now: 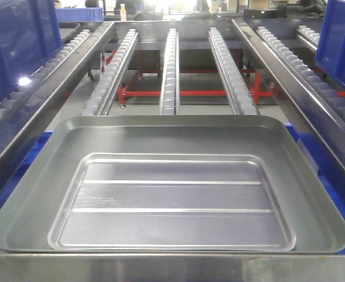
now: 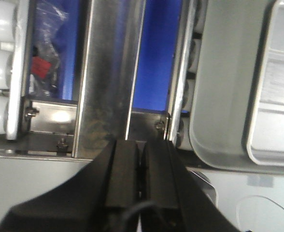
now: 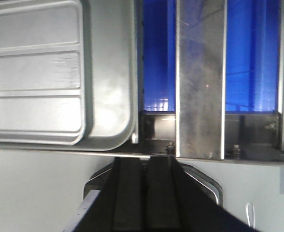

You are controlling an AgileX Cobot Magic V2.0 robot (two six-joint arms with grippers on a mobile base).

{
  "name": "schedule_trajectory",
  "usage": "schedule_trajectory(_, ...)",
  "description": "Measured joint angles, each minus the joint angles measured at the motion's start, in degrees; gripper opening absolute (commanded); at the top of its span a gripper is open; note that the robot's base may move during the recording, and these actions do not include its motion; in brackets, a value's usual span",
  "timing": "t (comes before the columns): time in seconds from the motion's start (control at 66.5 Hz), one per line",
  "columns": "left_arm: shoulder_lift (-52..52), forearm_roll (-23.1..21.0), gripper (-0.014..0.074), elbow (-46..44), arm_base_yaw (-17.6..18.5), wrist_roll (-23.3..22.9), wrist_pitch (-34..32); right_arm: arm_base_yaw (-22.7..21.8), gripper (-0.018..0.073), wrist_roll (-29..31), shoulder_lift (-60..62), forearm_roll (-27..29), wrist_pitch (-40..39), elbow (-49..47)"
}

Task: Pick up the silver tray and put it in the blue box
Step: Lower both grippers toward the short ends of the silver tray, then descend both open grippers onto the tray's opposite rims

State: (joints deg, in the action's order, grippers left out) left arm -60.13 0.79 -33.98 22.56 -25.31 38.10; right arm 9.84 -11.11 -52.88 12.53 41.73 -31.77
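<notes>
The silver tray [image 1: 172, 188] lies flat and fills the near part of the front view. Its recessed centre has two long ridges. Blue plastic of the blue box [image 1: 40, 144] shows under its left and right edges. The tray's corner shows in the left wrist view [image 2: 229, 96] and in the right wrist view [image 3: 35, 72]. My left gripper [image 2: 141, 142] is shut and empty, left of the tray's near corner. My right gripper [image 3: 144, 162] is shut and empty, right of the tray's other near corner. Neither gripper touches the tray.
Steel roller rails [image 1: 169, 70] run away behind the tray over a red frame [image 1: 161, 93]. Other blue crates stand at the far left [image 1: 14, 53] and far right [image 1: 340, 41]. A steel bar [image 1: 172, 267] crosses the near edge. Steel beams [image 3: 200, 77] flank the tray.
</notes>
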Motion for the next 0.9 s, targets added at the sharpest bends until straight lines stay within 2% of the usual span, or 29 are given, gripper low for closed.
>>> schedule_trajectory(0.12, -2.4, 6.2, -0.0006, -2.8, 5.7, -8.6, 0.9, 4.1, 0.0061, -9.6, -2.4, -7.6, -1.9, 0.0)
schedule_trajectory(0.24, -5.9, 7.4, -0.0006, -6.0, 10.0, -12.0, 1.3, 9.4, 0.0061, -18.3, -5.3, -13.9, -3.7, 0.0)
schedule_trajectory(0.376, -10.9, 7.9, -0.0006, -9.9, 12.8, -14.1, 1.4, 14.2, 0.0061, -25.8, -9.1, -17.3, -5.4, -1.0)
schedule_trajectory(0.601, -19.3, 16.0, -0.0006, -16.4, 18.8, -23.5, 2.9, 20.3, 0.0061, -30.8, -19.0, -23.0, -4.6, -9.8)
schedule_trajectory(0.736, -22.0, 16.6, -0.0006, -17.6, 21.2, -24.7, 3.3, 21.6, 0.0060, -31.3, -25.0, -24.1, -4.1, -15.5)
schedule_trajectory(0.902, -23.9, 15.8, -0.0006, -18.0, 22.4, -25.0, 3.3, 22.0, 0.0060, -31.4, -29.1, -22.0, -4.1, -18.1)
